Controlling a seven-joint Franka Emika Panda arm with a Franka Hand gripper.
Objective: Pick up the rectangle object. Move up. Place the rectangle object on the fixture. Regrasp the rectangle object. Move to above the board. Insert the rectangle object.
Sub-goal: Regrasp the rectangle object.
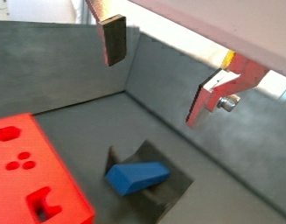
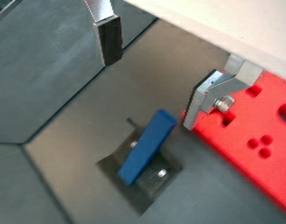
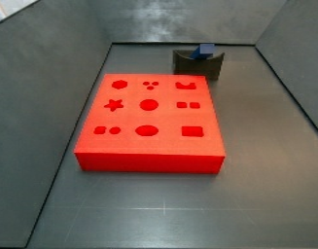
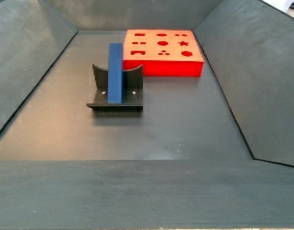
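Two fingers of the tool (image 2: 156,74) are spread empty above the rectangle object (image 2: 149,146); regrasp should be centred on the fixture (image 4: 114,92).

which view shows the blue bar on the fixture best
A side view: the rectangle object shows full length, leaning on the fixture. Another side view shows only its tip; both wrist views show it below the open gripper.

I work over a dark grey matte floor (image 3: 161,219), enclosed by grey wall panels (image 3: 38,68) that slope outward on the left and right of both side views. The back wall (image 3: 188,19) at the top of the frame catches a soft sheen. A faint seam (image 3: 148,206) crosses the lower floor. Bright light (image 1: 58,10) shows beyond the walls in a wrist view.
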